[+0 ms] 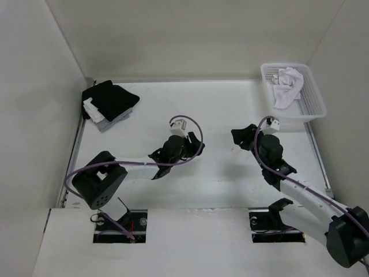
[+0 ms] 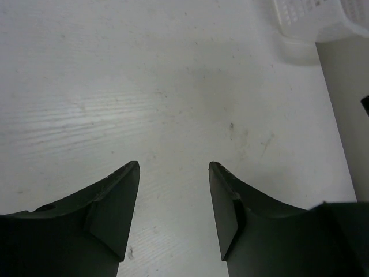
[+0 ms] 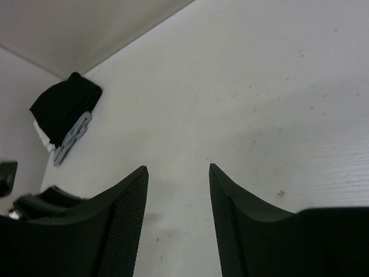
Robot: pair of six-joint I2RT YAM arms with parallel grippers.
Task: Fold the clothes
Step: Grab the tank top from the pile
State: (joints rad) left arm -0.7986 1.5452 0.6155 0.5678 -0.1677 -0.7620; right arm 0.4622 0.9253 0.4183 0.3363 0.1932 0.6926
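Left pincer (image 2: pixel 174 166) gapes — clothes (image 1: pixel 286 86) heaped in far-corner basket (image 1: pixel 312 101).

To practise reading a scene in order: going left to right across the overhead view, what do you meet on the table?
Black cloth bundle → left jaws → right jaws → white mesh basket holding the white garment.

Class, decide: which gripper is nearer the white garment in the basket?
Right. The right gripper is left of the white garment in the basket, toward the arm bases; the left gripper sits farther left again.
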